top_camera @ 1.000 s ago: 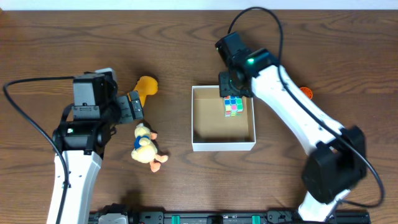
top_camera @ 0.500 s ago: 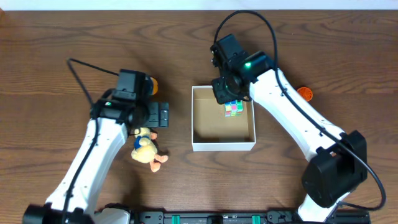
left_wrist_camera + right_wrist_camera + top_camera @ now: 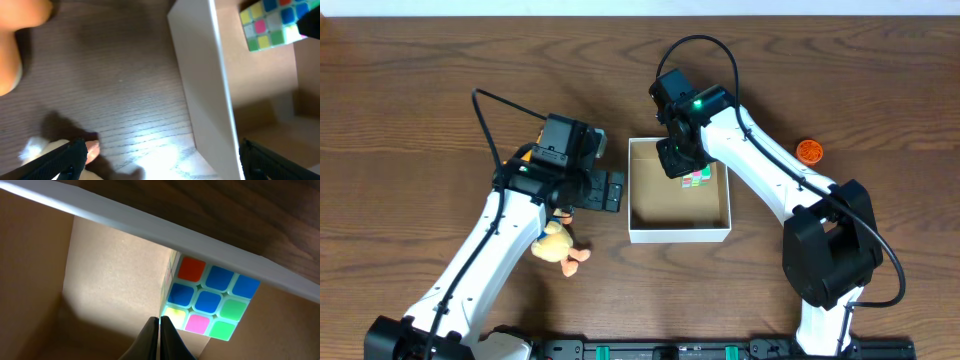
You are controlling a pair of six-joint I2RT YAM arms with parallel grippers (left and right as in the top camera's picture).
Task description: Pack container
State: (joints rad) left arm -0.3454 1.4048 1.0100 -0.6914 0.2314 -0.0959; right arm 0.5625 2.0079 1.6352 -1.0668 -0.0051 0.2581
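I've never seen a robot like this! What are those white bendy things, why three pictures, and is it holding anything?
Those are robot arms, a left arm and a right arm, each ending in a two-finger gripper. One picture looks down from above the table; the other two come from cameras on the wrists. On the table sits a shallow cardboard container with a colourful puzzle cube inside, near one wall. Outside lie a yellow duck toy and a small orange round thing. The left gripper is open beside the container, holding nothing. The right gripper is pinched shut over the container near the cube, empty.
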